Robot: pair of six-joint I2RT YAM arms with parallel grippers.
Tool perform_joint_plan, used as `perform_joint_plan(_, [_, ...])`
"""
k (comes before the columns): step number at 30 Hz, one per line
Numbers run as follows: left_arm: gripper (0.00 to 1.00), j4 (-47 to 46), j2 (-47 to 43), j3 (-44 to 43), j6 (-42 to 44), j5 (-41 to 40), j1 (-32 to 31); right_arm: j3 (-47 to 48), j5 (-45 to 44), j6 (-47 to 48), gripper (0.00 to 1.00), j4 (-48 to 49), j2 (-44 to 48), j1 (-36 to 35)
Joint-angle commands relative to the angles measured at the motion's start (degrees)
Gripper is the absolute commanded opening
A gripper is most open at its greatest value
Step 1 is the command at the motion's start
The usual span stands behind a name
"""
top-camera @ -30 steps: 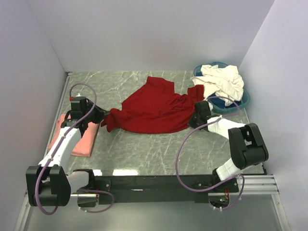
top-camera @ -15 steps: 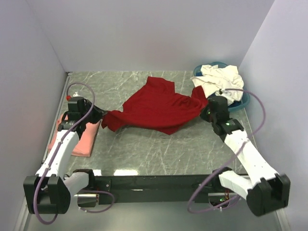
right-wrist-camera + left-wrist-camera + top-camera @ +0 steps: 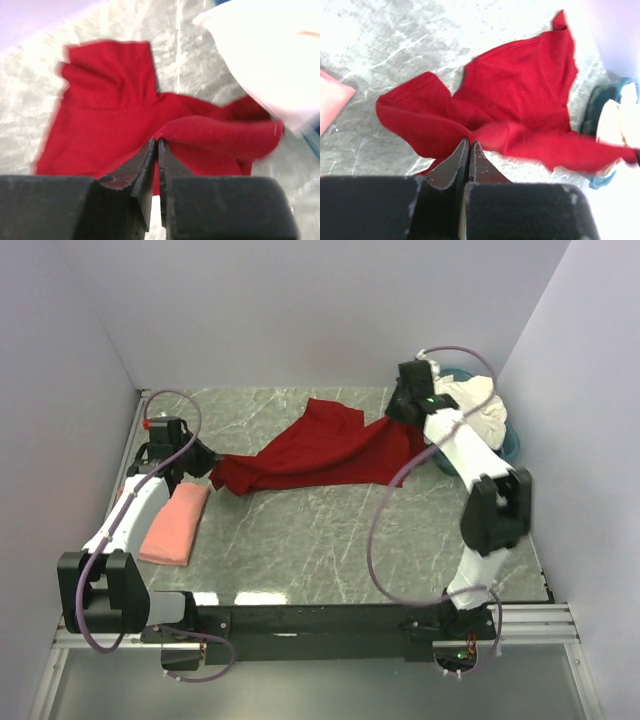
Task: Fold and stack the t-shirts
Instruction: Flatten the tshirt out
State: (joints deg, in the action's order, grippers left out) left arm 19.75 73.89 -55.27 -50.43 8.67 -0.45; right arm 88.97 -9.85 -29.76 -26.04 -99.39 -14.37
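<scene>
One red tee [image 3: 320,455], one pink tee [image 3: 172,525]

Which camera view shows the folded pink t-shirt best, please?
Top external: nearly the whole folded pink t-shirt is visible there. Left wrist catches only one corner at its frame edge; right wrist shows none of it.

A deep red t-shirt [image 3: 320,455], plain and unpatterned, spreads across a grey-green table [image 3: 330,540] veined white like marble. At nine o'clock, a salmon-pink t-shirt [image 3: 172,525]. At two o'clock, cream-white t-shirts [image 3: 480,410] in a blue basin [image 3: 512,442]. Arms [image 3: 130,515] white and black, cables [image 3: 375,540] purple. Walls [image 3: 300,310] pale lilac.
</scene>
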Motion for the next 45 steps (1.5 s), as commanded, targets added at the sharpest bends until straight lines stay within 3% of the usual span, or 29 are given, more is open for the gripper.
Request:
perform_joint_plan(1, [0.01,-1.4,0.5,-1.6,-0.5,0.1,0.3,8.8,1.9,2.8,0.20,-8.6,-9.4,0.2])
perform_joint_plan(3, [0.01,-1.2,0.6,-1.4,-0.1,-0.4,0.2,8.9,1.9,3.0,0.34,-9.6,-11.8,0.3])
perform_joint_plan(6, [0.01,-1.5,-0.1,-0.5,0.2,-1.1,0.2,-0.3,1.5,2.1,0.46,-4.6,-5.8,0.2])
perform_joint_plan(11, [0.01,-3.0,-0.1,1.4,-1.1,0.4,0.3,-14.5,-1.0,0.2,0.47,1.0,6.6,0.9])
perform_joint_plan(15, [0.01,-4.0,-0.1,2.6,-1.7,0.9,0.2,-26.5,1.9,-0.7,0.45,6.4,10.5,2.9])
perform_joint_plan(23, [0.01,-4.5,-0.6,4.0,-1.6,1.0,0.3,-28.1,12.2,0.0,0.44,12.6,2.1,5.9])
perform_joint_plan(32, [0.01,-4.5,-0.8,4.4,-1.1,1.0,0.3,-27.2,11.9,-1.0,0.45,15.8,-4.0,6.1])
perform_joint_plan(39, [0.01,-4.6,-0.9,4.6,-1.2,1.0,0.3,-27.6,10.3,-1.0,0.42,15.3,-3.3,6.2])
perform_joint_plan(42, [0.01,-5.0,-0.9,4.9,-1.5,1.3,0.3,-27.8,10.7,-1.4,0.31,15.6,-3.6,6.1])
perform_joint_plan(45, [0.01,-5.0,-1.0,5.0,-1.7,1.4,0.3,-27.3,11.3,-1.4,0.12,15.2,-3.9,6.0])
